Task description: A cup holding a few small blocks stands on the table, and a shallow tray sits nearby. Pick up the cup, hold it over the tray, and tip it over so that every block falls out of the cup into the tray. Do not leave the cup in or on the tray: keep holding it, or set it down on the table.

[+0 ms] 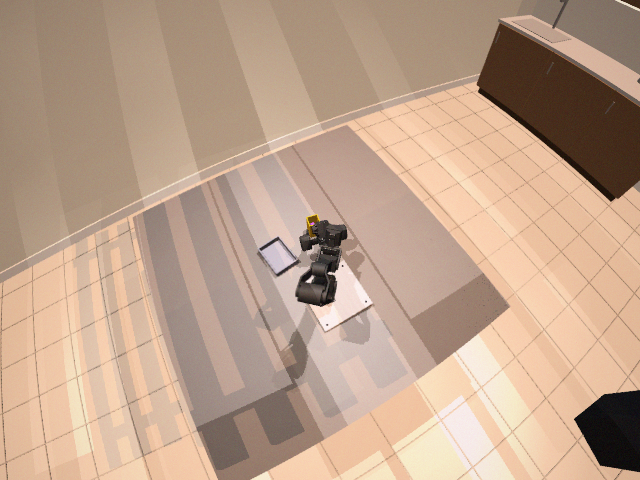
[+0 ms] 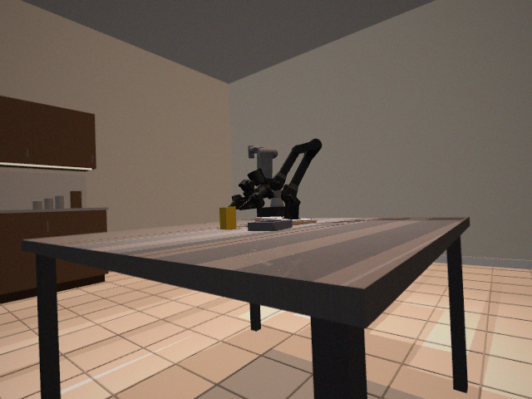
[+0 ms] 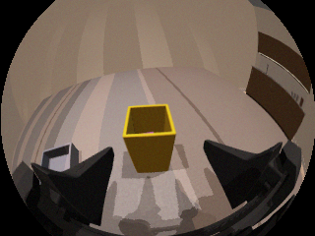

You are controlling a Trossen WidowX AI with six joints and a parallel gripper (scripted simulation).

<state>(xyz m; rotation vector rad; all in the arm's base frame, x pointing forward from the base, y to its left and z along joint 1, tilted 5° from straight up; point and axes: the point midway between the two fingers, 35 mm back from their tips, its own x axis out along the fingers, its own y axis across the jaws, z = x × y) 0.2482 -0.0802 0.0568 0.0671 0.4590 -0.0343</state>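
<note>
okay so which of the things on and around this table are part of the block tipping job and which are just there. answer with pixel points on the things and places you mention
Part of the job:
- yellow square cup (image 1: 312, 218) (image 2: 227, 218) (image 3: 150, 153), upright on the table
- pink block (image 1: 312, 224) (image 3: 150, 133) inside it
- shallow tray (image 1: 266, 264) (image 2: 269, 225) (image 3: 73, 156)
- table (image 1: 413, 242) (image 2: 206, 273) (image 3: 192, 90)

Just there:
- brown cabinets (image 1: 558, 98) (image 2: 46, 137) (image 3: 276, 100)
- canisters (image 2: 48, 203) on the counter

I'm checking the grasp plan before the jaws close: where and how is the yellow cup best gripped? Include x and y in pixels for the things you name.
Probably by two opposite outer walls, just below the rim, coming from the arm's side. The yellow cup (image 1: 308, 227) (image 2: 227, 218) (image 3: 150, 153) stands upright, its walls are flat, and in the wrist view it lies between the open jaws, one wall facing each.
</note>
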